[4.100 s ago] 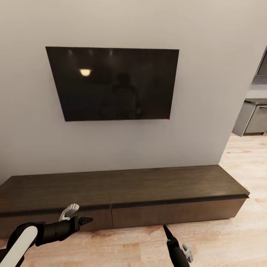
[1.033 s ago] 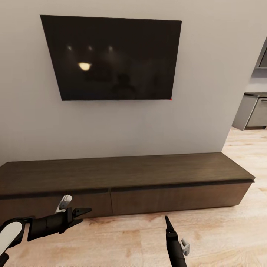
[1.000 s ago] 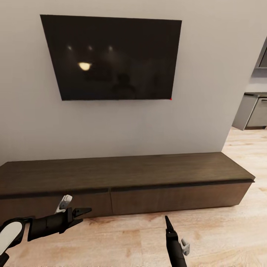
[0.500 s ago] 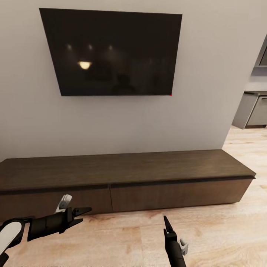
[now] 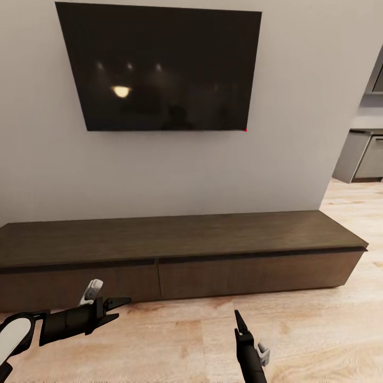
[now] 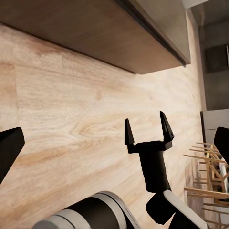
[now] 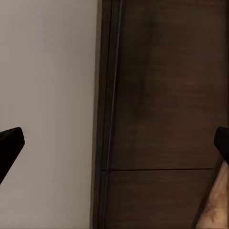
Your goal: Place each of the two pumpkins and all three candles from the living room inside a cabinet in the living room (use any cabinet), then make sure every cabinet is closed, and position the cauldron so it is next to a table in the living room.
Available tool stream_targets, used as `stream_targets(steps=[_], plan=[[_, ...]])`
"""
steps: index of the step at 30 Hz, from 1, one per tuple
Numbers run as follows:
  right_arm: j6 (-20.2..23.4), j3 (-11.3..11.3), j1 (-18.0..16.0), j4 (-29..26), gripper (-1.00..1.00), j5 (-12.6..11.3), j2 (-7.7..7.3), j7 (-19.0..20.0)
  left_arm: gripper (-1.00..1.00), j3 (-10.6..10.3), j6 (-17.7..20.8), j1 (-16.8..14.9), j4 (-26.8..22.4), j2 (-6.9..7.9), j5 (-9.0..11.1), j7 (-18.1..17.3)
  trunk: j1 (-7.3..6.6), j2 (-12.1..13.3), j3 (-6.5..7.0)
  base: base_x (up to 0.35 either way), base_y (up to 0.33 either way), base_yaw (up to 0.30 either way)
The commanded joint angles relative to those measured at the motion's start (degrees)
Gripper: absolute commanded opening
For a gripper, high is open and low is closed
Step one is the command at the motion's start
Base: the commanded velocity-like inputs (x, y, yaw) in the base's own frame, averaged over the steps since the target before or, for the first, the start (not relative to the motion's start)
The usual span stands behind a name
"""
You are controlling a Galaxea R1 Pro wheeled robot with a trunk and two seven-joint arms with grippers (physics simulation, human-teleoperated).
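Both grippers' fingers spread empty over plank floor before the shut cabinet.

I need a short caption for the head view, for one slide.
Both grippers, left and right, empty before the closed cabinet under a wall television.

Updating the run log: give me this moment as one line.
scene: facing cabinet, fronts closed | left gripper: open, empty | right gripper: open, empty
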Motion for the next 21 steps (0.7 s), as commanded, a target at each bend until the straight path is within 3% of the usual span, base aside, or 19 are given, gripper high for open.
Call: stream_targets(steps=[1, 8, 14, 21], plan=[[-0.39, 0.24, -0.04, 0.05, 1.00, -0.37, -0.03, 0.15, 1.00, -0.04, 0.10, -0.04, 0.00, 0.04, -0.05, -0.13, 0.21, -0.44, -0.24, 0.000, 0.000, 0.000], [-0.39, 0.23, -0.04, 0.05, 1.00, -0.36, -0.03, 0.15, 1.00, -0.04, 0.09, -0.05, 0.00, 0.04, -0.05, -0.13, 1.75, -3.25, -1.49, 0.000, 0.000, 0.000], [-0.39, 0.22, -0.04, 0.05, 1.00, -0.36, -0.04, 0.15, 1.00, -0.04, 0.08, -0.04, 0.00, 0.04, -0.05, -0.13, 1.91, -3.33, -2.82, 0.000, 0.000, 0.000], [-0.39, 0.24, -0.04, 0.05, 1.00, -0.36, -0.04, 0.15, 1.00, -0.04, 0.08, -0.03, 0.00, 0.04, -0.05, -0.13, 1.91, -3.33, -2.82, 0.001, 0.000, 0.000]])
